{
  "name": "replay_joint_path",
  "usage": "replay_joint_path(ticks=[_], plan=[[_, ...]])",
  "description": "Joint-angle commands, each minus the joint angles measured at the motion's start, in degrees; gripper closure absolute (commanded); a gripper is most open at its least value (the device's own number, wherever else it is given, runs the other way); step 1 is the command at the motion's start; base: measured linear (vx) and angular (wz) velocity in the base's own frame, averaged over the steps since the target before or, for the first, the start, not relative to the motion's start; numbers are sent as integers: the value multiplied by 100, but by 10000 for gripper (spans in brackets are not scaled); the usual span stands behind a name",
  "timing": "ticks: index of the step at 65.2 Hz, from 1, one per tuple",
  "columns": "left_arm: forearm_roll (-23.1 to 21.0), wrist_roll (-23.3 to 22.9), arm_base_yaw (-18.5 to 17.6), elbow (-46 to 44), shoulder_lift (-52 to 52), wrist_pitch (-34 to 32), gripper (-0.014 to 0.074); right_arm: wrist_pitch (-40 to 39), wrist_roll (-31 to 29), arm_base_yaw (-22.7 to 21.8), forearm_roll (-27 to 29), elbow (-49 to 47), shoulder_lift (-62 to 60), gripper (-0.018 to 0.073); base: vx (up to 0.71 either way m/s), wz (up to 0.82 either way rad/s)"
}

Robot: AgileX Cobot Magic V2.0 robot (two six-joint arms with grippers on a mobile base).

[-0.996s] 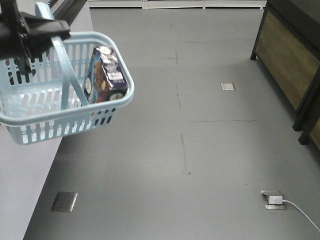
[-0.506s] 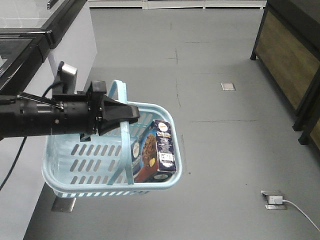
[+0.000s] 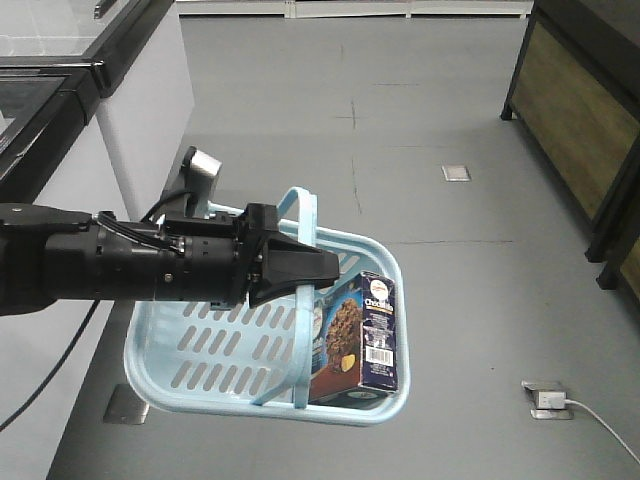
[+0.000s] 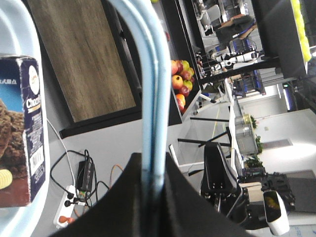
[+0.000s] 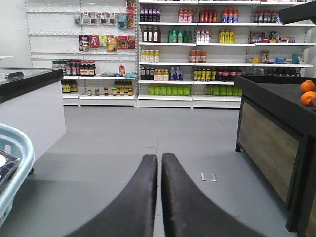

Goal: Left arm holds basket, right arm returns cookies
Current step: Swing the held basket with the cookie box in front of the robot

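risk listing, left to right.

left arm: reaches in level from the left. its end effector is clamped tight on the basket's handle, with nothing else in its grip. hazard: the hold is one narrow pinch on a flat loop, so the handle could pivot or slide between the jaws if the load shifts.

basket: light blue, slotted walls, hanging clear of the grey floor. hazard: all its cargo sits at the right end, past the handle, so it is likely to tip that way, or to swing when anything presses into it.

cookies: in the basket's right end, just beside the handle and close to the right wall, standing on end and leaning a little. dark navy box. the front face shows a chocolate cookie under a round white logo, with white lettering near the top; the narrow side carries a barcode. corners look square, no dent seen. hazard: handle and wall crowd the box and leave little room for fingers, and a nudge could topple it flat.

right end effector: fingers nearly together, holding nothing, aimed down the aisle with only the basket's rim and a corner of the cookie box at its far left. hazard: it must spread before reaching in, or it will push the box rather than grip it.
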Motion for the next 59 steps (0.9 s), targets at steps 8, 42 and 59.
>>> replay_joint_path(ticks=[8, 42, 59], plan=[[-734, 124, -237, 1, -291, 49, 602, -433, -18, -6, -37, 97, -79, 570, 0, 0], [-734, 162, -232, 2, -291, 314, 602, -433, -18, -6, -37, 97, -74, 570, 0, 0], [-703, 162, -232, 2, -291, 290, 602, -433, -18, -6, -37, 97, -74, 570, 0, 0]])
